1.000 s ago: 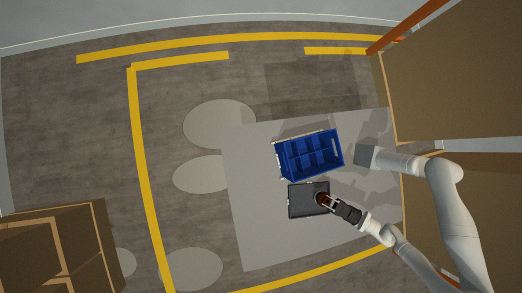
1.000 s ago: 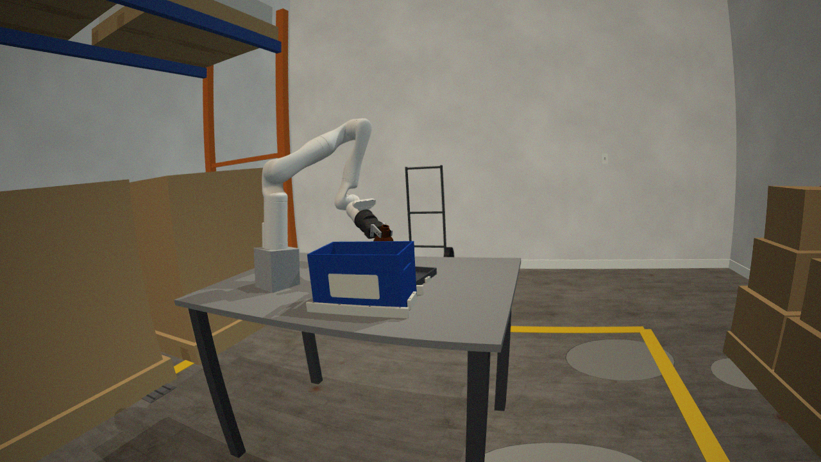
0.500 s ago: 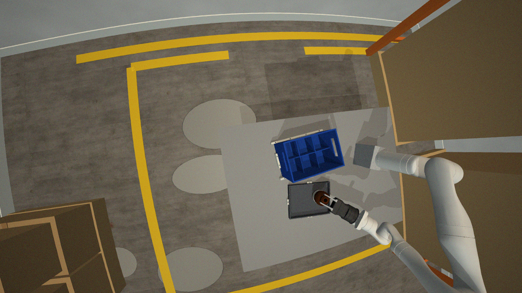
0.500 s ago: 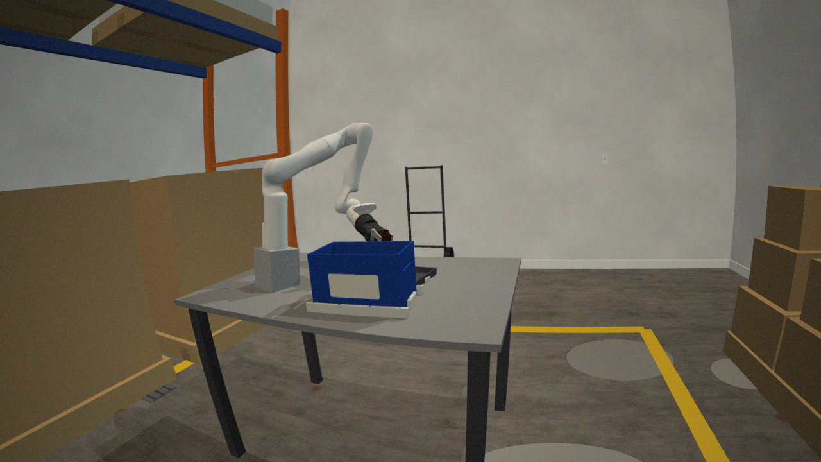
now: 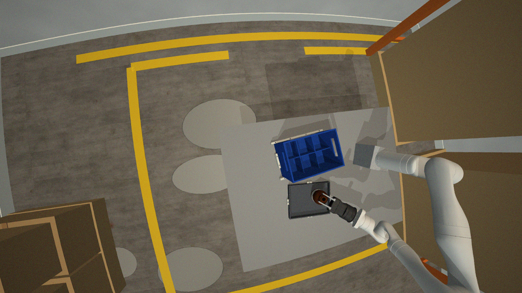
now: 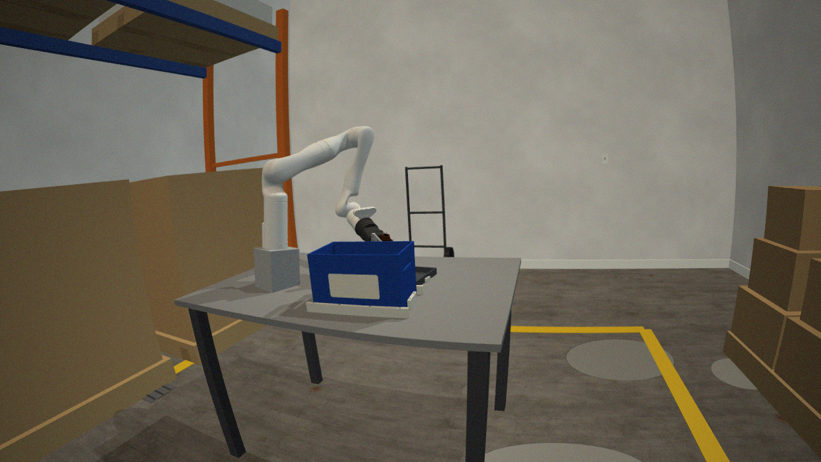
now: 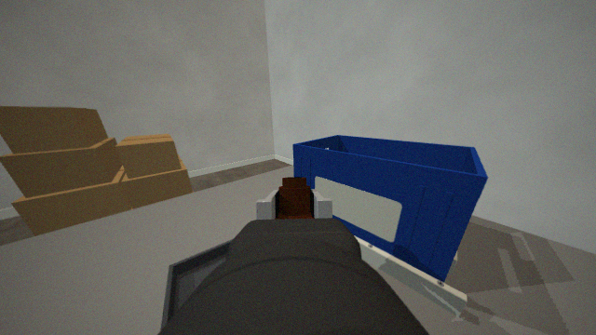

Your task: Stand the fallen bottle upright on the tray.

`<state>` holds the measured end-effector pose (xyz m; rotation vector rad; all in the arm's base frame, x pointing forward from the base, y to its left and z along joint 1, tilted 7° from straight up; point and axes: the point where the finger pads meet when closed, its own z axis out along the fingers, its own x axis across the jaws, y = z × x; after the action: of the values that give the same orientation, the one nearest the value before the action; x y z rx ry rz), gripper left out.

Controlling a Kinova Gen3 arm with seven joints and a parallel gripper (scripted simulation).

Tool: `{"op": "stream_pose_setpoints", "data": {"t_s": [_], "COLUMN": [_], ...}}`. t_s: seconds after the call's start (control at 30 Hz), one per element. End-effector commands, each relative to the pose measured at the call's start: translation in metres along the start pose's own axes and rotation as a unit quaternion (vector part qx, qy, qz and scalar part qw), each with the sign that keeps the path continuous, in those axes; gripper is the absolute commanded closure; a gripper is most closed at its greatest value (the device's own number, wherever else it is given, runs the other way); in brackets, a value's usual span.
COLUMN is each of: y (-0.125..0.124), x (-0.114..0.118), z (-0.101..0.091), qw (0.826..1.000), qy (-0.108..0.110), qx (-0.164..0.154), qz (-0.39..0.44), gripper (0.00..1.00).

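My gripper (image 5: 323, 199) is shut on the brown bottle (image 5: 318, 196), which stands upright as seen from above, over the right part of the dark grey tray (image 5: 307, 199). In the wrist view the bottle (image 7: 293, 198) shows between the two grey fingers, with the tray's corner (image 7: 179, 284) below. From the side view the gripper (image 6: 378, 235) and the bottle's top (image 6: 386, 236) show just above the rim of the blue crate (image 6: 361, 271); the bottle's base is hidden behind the crate, so I cannot tell whether it touches the tray.
The blue crate (image 5: 309, 153) with several compartments sits on a white base right behind the tray. The arm's grey pedestal (image 5: 365, 154) stands to the right of the crate. A hand truck (image 6: 426, 209) stands beyond the table. Cardboard boxes (image 6: 786, 281) are stacked on the floor.
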<state>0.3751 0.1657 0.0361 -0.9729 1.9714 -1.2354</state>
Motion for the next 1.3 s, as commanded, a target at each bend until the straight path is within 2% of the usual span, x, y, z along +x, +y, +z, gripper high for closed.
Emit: {"op": "stream_pose_setpoints", "data": {"t_s": [0.0, 1.27], "y": [0.0009, 0.0087], "x": [0.0007, 0.0008], "z": [0.0007, 0.0036], "qw": [1.0, 1.0], "qy": [0.001, 0.001], "qx": [0.001, 0.001], "qz": [-0.001, -0.001], "gripper": [1.0, 1.0]}}
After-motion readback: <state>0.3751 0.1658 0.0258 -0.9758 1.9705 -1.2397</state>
